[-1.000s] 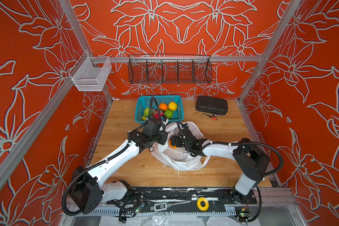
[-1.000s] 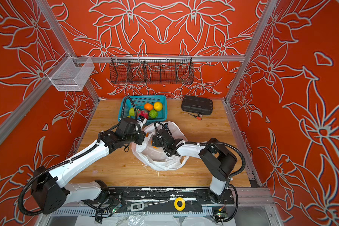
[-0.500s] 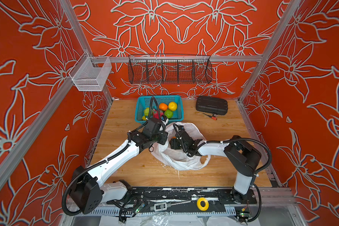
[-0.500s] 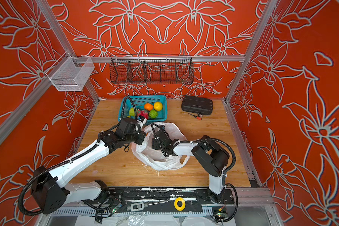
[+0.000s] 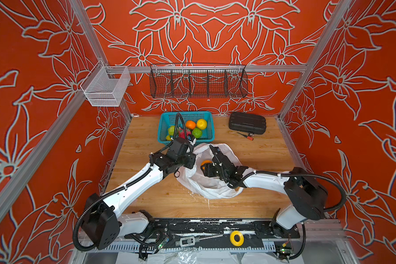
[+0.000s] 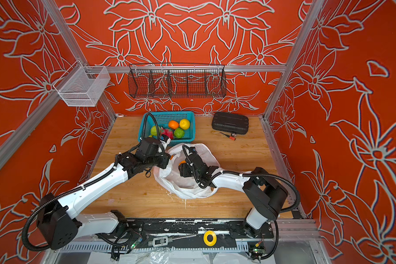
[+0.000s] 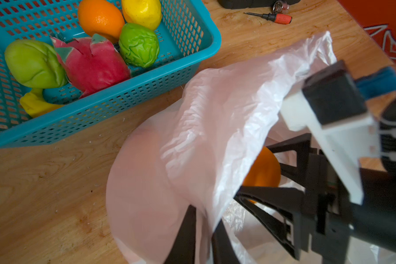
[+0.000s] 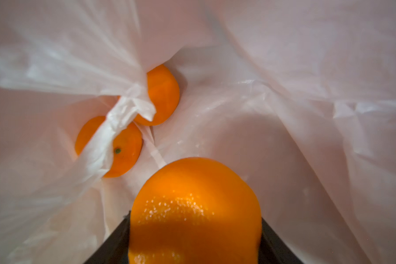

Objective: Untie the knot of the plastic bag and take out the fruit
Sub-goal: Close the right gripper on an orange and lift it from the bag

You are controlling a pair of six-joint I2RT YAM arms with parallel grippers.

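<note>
Your left gripper [image 7: 202, 225] pinches the plastic bag [image 7: 192, 137] rim with narrow jaws. Your right gripper [image 8: 194, 219], its jaws narrower than a second ago, clasps an orange [image 8: 193, 189].

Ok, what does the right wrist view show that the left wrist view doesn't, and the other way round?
Only the right wrist view: two more oranges deeper inside the plastic bag. Only the left wrist view: the teal basket with its fruit, the screwdriver, the wooden table. Both: the orange between the right gripper's fingers, inside the bag.
</note>
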